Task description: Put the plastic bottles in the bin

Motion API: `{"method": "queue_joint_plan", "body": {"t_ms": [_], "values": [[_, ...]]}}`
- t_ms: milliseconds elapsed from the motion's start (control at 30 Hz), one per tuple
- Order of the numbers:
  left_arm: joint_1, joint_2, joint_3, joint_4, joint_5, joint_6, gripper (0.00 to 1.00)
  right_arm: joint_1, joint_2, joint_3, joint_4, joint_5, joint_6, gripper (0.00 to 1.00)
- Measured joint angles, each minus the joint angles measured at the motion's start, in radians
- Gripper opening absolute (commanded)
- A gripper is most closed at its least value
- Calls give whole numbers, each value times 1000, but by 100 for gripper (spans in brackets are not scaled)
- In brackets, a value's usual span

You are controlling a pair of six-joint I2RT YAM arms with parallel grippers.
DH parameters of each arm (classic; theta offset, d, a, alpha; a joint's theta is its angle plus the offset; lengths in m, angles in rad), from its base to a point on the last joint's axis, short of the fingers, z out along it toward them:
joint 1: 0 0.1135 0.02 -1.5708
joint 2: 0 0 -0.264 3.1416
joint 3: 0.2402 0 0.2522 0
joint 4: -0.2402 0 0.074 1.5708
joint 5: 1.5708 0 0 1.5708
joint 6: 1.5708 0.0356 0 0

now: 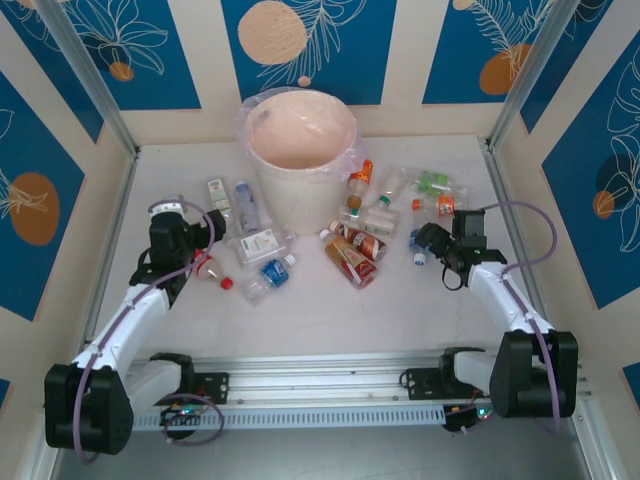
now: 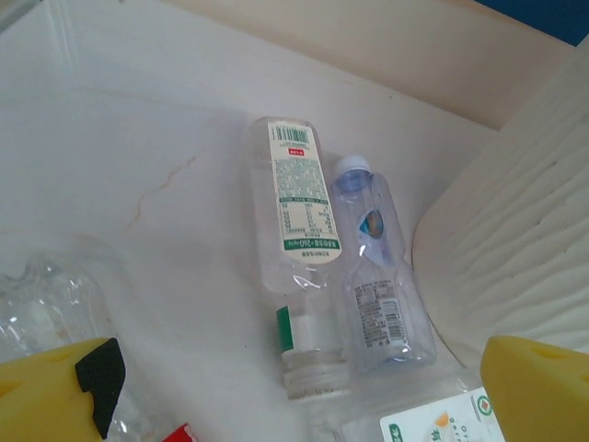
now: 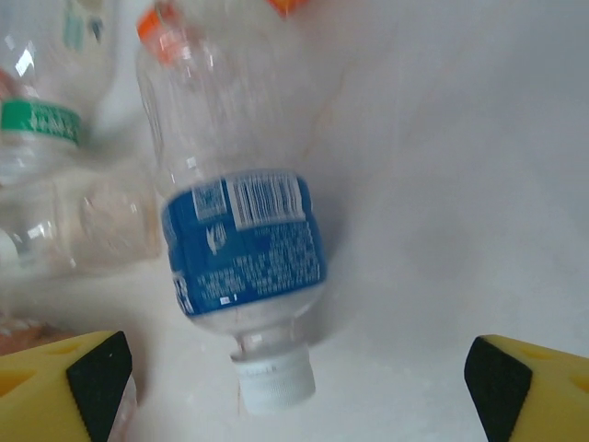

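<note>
From above, the bin (image 1: 296, 200) stands at the back of the table (image 1: 300, 310), with bottles scattered on both sides of it. The right gripper (image 1: 432, 244), to the right of the bin, hangs by a blue-labelled bottle (image 1: 417, 250). The left gripper (image 1: 198, 232) sits to the left of the bin.

In the left wrist view, the left gripper (image 2: 304, 396) is spread wide and empty. A white-labelled bottle (image 2: 296, 198) lies near the bin, its neck toward the fingers.

In the right wrist view, the right gripper (image 3: 294, 378) is also wide and holds nothing. The blue-labelled bottle (image 3: 244, 239) lies flat ahead of it. Its long axis runs away from the gripper, with the white cap nearest and the base leaning slightly left. The grasp would likely go best further forward, closing across the labelled middle rather than the slippery cap.
</note>
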Motion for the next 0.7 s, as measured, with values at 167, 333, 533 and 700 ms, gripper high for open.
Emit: {"method": "queue_joint_plan", "body": {"t_ms": [167,333,533,700], "values": [[0,0,-5,2,15,-18,100,13,98,76,-45,-27,-46,98],[0,3,-8,1,16,-25,100,20,257,191,-66,-26,-71,94],[0,43,-7,0,32,-39,100,33,395,239,-80,-16,-86,90],[0,77,-2,-2,72,-41,100,39,454,280,-112,-2,-95,82]]}}
